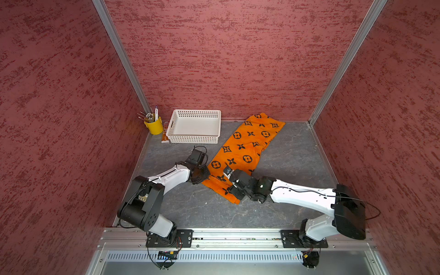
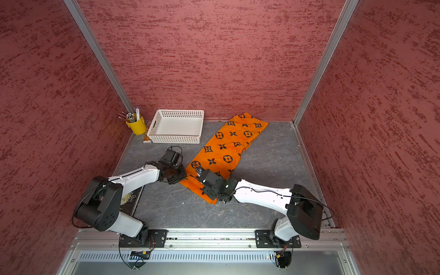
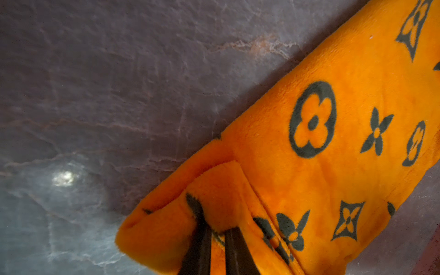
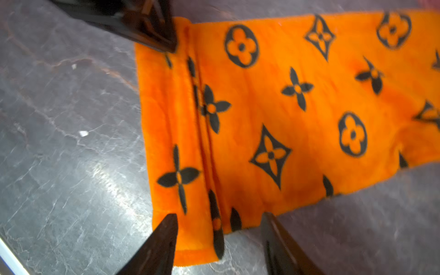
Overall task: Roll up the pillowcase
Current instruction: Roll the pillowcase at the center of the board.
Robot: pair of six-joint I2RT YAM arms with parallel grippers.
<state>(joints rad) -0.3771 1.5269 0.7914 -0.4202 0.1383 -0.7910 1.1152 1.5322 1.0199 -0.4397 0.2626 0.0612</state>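
looking down on the pillowcase (image 1: 242,152): laid out flat as one long strip on the table (image 1: 292,152), running slantwise from the back edge, just right of the basket (image 1: 192,139), down to the middle. turned over once at the near end, no more than a first fold of the roll by the look of it. pinching the left corner of that end with the left gripper (image 3: 217,228), jaws all but together, plush cloth squeezed in between. hovering over the right corner of the same end with the right gripper (image 4: 220,228), jaws well apart, fold still below them, nothing gripped yet. now the part that matters: stretching away from both sets of jaws toward the back edge, long axis pointing straight off from them, fold lying crosswise between the two. equally near, both arms. likely calls for clamping the right corner, then rolling both corners forward together along that strip.
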